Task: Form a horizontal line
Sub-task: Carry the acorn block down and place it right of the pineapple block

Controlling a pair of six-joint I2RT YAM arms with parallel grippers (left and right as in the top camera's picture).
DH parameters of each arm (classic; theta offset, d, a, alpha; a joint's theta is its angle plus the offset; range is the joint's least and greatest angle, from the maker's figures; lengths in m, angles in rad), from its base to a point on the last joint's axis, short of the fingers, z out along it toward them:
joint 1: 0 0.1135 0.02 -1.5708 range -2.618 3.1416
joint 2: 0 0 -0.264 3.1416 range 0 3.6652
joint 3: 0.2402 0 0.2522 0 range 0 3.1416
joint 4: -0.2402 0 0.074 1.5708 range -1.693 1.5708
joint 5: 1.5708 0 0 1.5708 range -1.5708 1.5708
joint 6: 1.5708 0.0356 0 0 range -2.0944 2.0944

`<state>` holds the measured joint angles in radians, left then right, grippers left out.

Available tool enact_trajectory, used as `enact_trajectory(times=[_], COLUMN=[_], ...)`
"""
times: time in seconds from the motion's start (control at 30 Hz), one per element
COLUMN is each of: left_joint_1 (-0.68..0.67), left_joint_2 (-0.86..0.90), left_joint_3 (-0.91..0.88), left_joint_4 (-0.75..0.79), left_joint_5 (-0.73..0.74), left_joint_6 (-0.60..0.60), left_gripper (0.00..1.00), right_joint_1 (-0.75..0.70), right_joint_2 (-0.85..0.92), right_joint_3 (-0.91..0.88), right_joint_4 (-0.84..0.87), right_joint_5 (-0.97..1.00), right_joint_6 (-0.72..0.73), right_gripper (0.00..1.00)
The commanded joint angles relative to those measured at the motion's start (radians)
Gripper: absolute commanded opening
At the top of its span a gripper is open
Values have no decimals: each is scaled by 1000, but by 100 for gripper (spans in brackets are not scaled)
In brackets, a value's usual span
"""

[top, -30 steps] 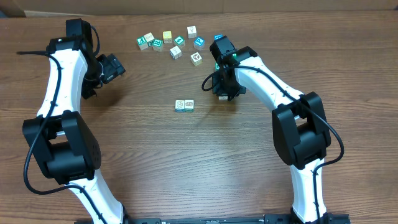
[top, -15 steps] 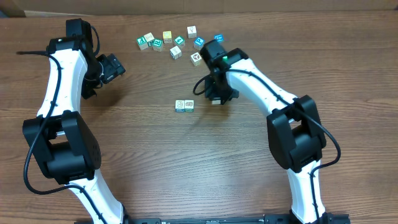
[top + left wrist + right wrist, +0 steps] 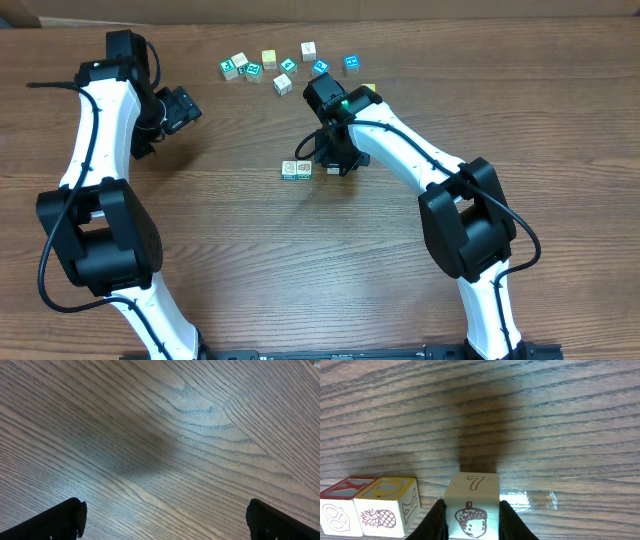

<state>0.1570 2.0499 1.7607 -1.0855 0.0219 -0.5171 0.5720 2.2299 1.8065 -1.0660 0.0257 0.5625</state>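
right gripper (image 3: 472,527) clamps acorn cube (image 3: 471,505) | left gripper (image 3: 167,522) spread, empty | cube near pineapple cube (image 3: 384,507), not touching | risk: closing push skews horizontal line (image 3: 296,169) or leaves gap

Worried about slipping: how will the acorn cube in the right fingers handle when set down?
The acorn cube looks rigid with flat faces, so it should sit flat, not roll. Its smooth sides might slip a little between the fingers. It seems small and light, so bumping the pineapple cube would likely shift that.
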Motion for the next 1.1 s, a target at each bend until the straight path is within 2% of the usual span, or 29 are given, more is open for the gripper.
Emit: enact_trajectory(times=[0.0,0.23,1.07], left_joint_1=[0,0,0], left_joint_2=[0,0,0], left_joint_3=[21,21,21], left_joint_4=[-2,-2,-2], left_joint_5=[-6,-6,-6], left_joint_6=[8,8,9], left_gripper=[100,100,100], right_joint_1=[7,17,17], right_joint_2=[-43,-43,-43], right_joint_3=[26,26,-16], right_joint_4=[8,9,40], right_joint_5=[-8,-12,-36], right_joint_6=[22,22,22], right_gripper=[22,26,26])
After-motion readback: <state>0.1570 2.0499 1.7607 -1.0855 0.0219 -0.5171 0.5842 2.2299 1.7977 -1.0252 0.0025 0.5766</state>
